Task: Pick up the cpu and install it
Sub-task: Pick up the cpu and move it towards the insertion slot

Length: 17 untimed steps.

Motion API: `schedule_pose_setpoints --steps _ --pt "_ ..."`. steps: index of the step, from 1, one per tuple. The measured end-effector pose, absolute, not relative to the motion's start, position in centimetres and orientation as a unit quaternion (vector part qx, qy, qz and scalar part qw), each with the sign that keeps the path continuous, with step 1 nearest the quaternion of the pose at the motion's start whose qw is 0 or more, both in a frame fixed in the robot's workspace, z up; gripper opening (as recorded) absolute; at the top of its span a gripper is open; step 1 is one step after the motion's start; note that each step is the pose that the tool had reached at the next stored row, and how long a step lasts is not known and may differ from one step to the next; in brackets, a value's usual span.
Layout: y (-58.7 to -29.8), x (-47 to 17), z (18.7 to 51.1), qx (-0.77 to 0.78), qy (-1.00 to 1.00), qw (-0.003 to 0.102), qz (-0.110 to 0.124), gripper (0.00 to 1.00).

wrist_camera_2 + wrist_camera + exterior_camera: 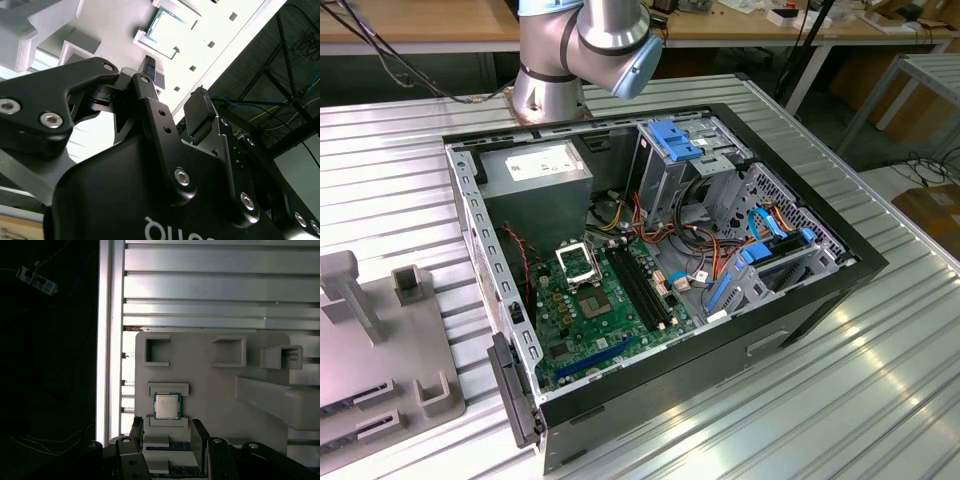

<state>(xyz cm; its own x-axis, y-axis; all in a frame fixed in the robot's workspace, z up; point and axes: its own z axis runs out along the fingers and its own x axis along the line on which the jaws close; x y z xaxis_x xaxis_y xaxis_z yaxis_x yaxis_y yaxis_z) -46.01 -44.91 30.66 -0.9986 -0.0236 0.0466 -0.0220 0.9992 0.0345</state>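
Observation:
The cpu [167, 406] is a small square chip with a silver top. It lies flat in a shallow pocket of a grey holder plate [210, 390], and in the second wrist view the cpu [172, 27] sits beyond the fingertips. My gripper [168, 437] hovers above the plate just short of the chip, open, with nothing between its black fingers [199, 436]. In the second wrist view the gripper [175, 90] shows the same wide gap. The black-and-silver socket [577, 262] sits on the green motherboard [605, 310] inside the open computer case [840, 270].
The grey holder plate [365, 340] lies on the ribbed metal table [820, 400] at the exterior view's left, with raised brackets [280, 357] on it. The arm's base [555, 80] stands behind the case. Drive cages and cables [720, 220] crowd the case's far side.

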Motion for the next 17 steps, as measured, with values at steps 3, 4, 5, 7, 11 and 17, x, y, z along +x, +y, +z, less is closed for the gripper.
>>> schedule_pose_setpoints --steps 3,4,5,7,11,17 --pt "-44.9 -46.0 30.7 0.011 -1.0 0.023 -0.017 0.51" --pt "-44.9 -46.0 30.7 0.011 -1.0 0.023 -0.017 0.51" --pt "-44.9 -46.0 30.7 0.011 -1.0 0.023 -0.017 0.51" --pt "-44.9 -46.0 30.6 0.011 -1.0 0.023 -0.017 0.51" --pt "-44.9 -46.0 30.4 0.011 -1.0 0.023 -0.017 0.51" --pt "-45.2 -46.0 29.2 0.011 -1.0 0.023 -0.017 0.51"
